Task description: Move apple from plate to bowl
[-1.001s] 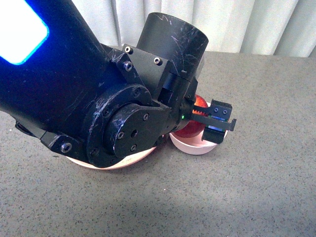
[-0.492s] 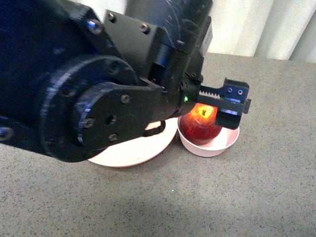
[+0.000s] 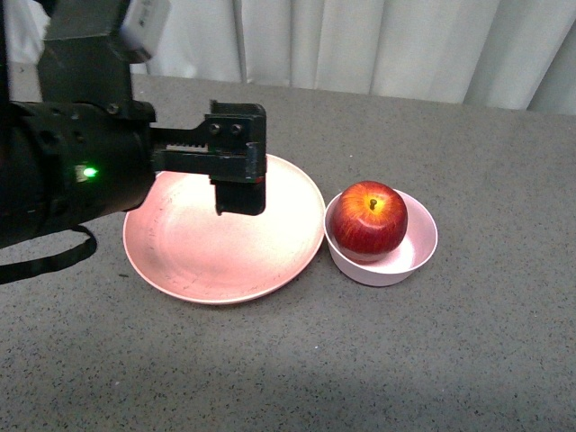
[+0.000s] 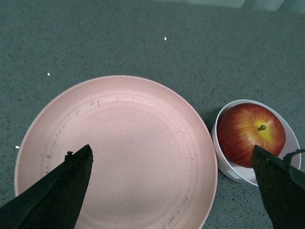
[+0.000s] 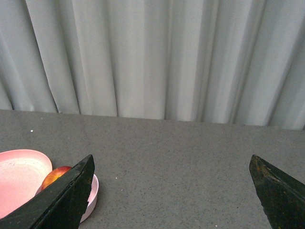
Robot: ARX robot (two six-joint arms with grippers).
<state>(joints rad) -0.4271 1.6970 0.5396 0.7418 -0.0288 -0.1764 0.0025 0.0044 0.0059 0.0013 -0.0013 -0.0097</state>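
The dark-red apple (image 3: 367, 219) sits inside the small pale pink bowl (image 3: 400, 263), stem up. The salmon-pink plate (image 3: 207, 256) lies just left of the bowl with nothing on it. My left gripper (image 3: 239, 184) hovers open above the plate's far half, apart from the apple. In the left wrist view the left gripper (image 4: 171, 191) spans the plate (image 4: 119, 138), with the apple (image 4: 250, 133) and bowl (image 4: 233, 171) near one finger (image 4: 279, 191). My right gripper (image 5: 171, 198) is open over bare table; the plate (image 5: 19, 176), apple (image 5: 55, 175) and bowl (image 5: 91, 195) show beside one finger (image 5: 66, 200).
Grey speckled tabletop (image 3: 432, 360) stretches around the dishes. Pale curtains (image 3: 360, 45) hang behind the table's far edge. The left arm's dark body (image 3: 63, 171) fills the left side of the front view.
The left arm has drawn back leftward from the bowl to above the plate, open. The apple stays in the bowl and now shows fully.
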